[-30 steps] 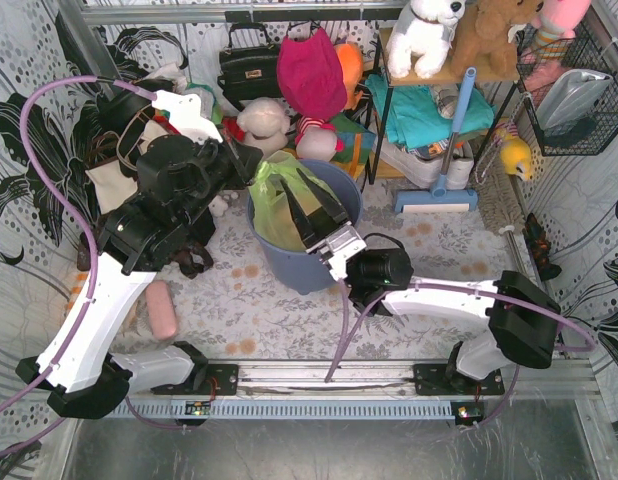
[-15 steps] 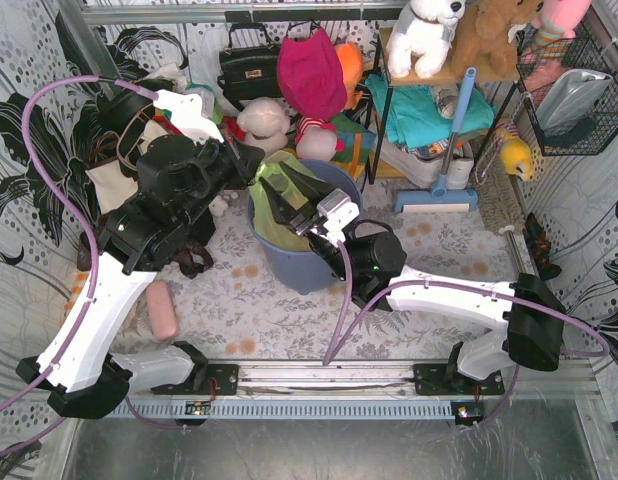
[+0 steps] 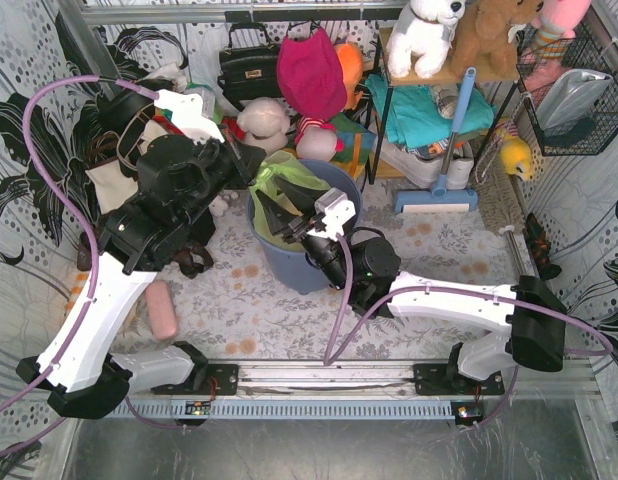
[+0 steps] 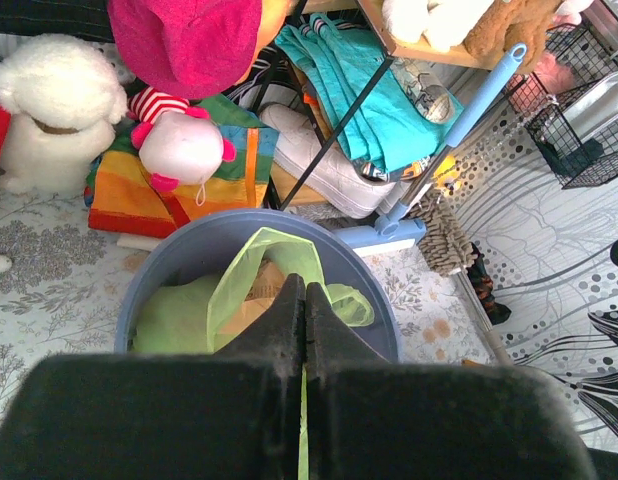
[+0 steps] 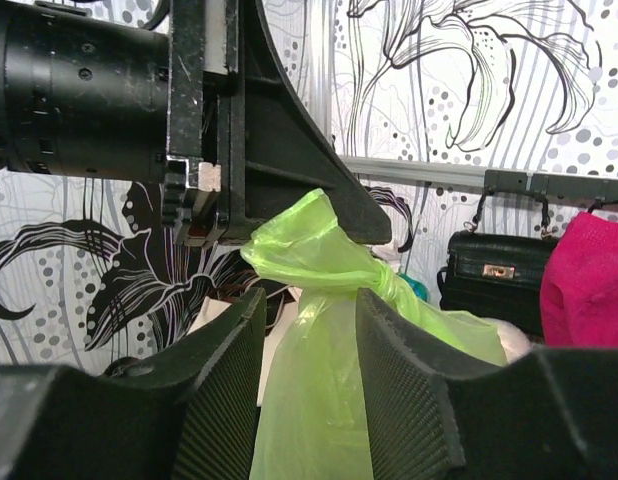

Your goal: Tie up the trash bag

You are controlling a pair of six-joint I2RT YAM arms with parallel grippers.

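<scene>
Trash bag: The trash bag sat in the blue bin at mid table. Its lime-green neck was drawn up above the rim, and brown paper showed through lower down.
Left gripper: Your left gripper had its fingers pressed together on a thin strip of the bag's mouth, holding it up over the bin.
Right gripper: Your right gripper stood with its fingers spread, one on each side of the gathered neck, just under a twisted bunch in the plastic.
What changed: Over the last second your right arm shifted slightly left over the bin and ended close beneath the left gripper. Its fingers widened as it travelled. Your left arm did not move.
What it meant: You had given up the right-hand hold and re-placed those fingers around the neck. I judged this a re-grip lower on the strand, with the tying itself not yet done.
Poor view: The wrist view did not settle whether the ribbed pads were touching the plastic or only flanking it. It also did not show whether that bunch was a real knot or only a twist.
Risk: The film looked thin and slippery. A pinch set too near the left fingers could have pulled the strip out of them.
</scene>
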